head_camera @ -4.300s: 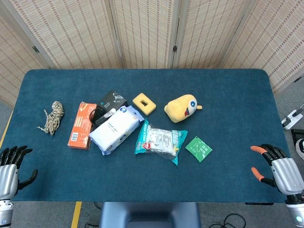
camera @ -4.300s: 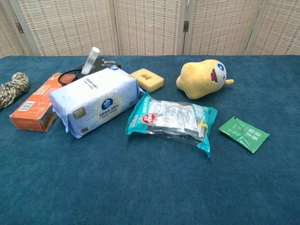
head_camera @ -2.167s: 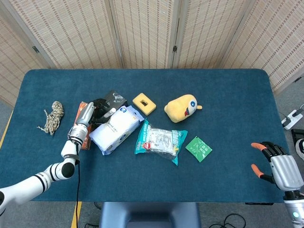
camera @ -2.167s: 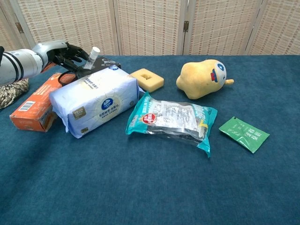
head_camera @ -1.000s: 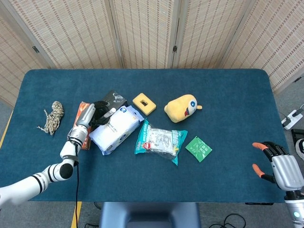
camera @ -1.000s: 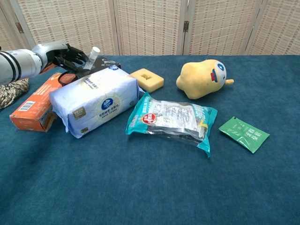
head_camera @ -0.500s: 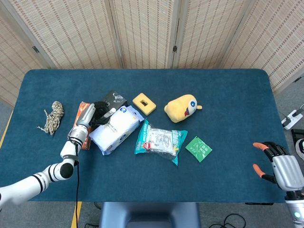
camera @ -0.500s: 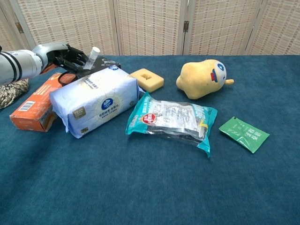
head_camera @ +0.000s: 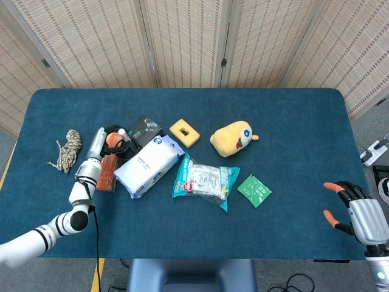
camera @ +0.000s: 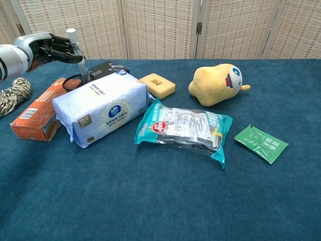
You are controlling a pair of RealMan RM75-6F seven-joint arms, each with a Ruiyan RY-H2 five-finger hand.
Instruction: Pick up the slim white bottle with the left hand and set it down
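Observation:
The slim white bottle (camera: 80, 64) stands nearly upright in the air with its cap up, lifted off the black box (camera: 106, 68) it lay on. My left hand (camera: 44, 48) grips it around the middle at the far left of the chest view. From the head view the left hand (head_camera: 109, 139) sits above the top end of the orange box (head_camera: 108, 171), and only the cap end of the bottle (head_camera: 122, 132) shows. My right hand (head_camera: 358, 214) hovers over the table's front right corner, fingers apart and holding nothing.
A white tissue pack (camera: 100, 106) lies just right of the bottle, with the orange box (camera: 39, 111) on its left. A rope bundle (head_camera: 67, 149) lies far left. A yellow foam block (head_camera: 185, 132), yellow plush (head_camera: 234, 138), clear snack packet (head_camera: 205, 180) and green sachet (head_camera: 254, 190) fill the middle.
My left hand has closed on the bottle and raised it up and to the left, turning it from leaning on the black box to nearly upright. The right hand has stayed put.

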